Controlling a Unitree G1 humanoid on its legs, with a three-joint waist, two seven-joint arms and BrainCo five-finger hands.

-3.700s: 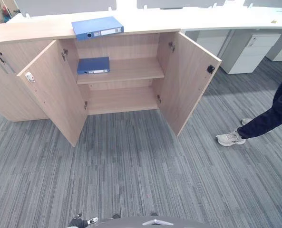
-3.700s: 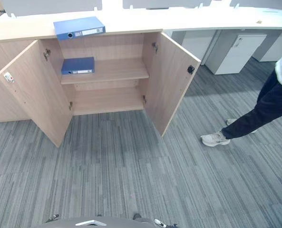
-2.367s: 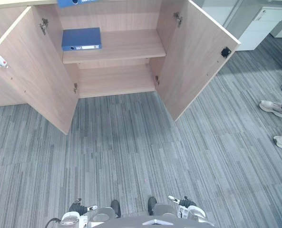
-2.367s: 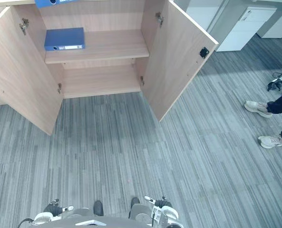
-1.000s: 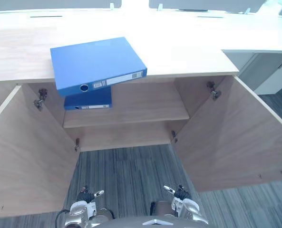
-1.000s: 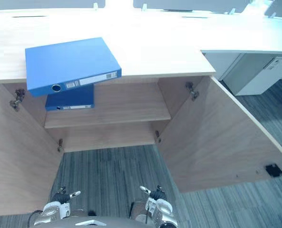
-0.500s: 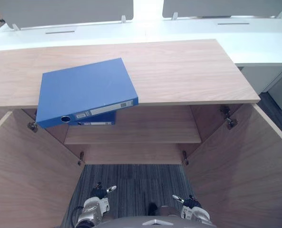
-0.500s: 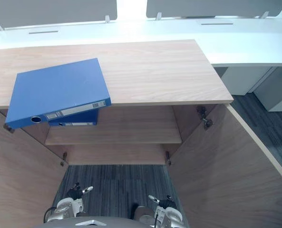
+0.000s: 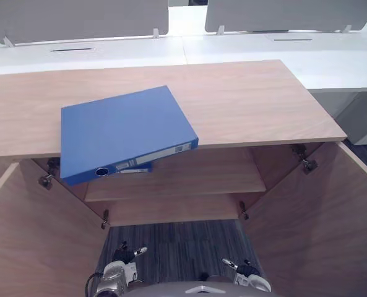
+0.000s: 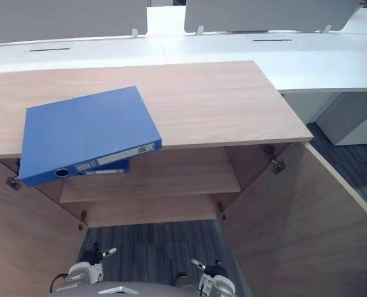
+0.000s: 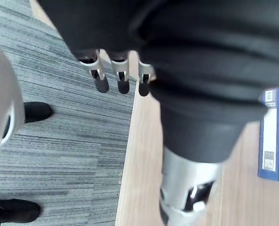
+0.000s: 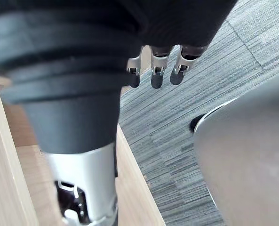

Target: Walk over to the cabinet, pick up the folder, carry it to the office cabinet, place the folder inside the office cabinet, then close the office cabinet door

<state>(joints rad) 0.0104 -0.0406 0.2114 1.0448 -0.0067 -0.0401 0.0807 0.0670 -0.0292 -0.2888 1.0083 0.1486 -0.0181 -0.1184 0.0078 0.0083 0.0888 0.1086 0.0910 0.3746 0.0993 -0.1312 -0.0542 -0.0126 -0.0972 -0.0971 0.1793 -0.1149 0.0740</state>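
Smooth matt plastic folder (image 9: 124, 133), pale wood-grain cabinet (image 9: 245, 105), ribbed grey woven carpet (image 9: 177, 244), smooth white desk (image 9: 332, 55)

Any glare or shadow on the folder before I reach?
Left eye view: the blue folder on the cabinet top is evenly lit, no glare; the white desks behind are brightest. Right eye view: the shelf lies in shade, the second folder there dim.

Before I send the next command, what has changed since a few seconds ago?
Only the robot moved: it walked up to the cabinet, now right below the camera. Nothing grasped; left hand and right hand hang low, fingers relaxed. Top folder, shelf folder and both open doors stayed put.
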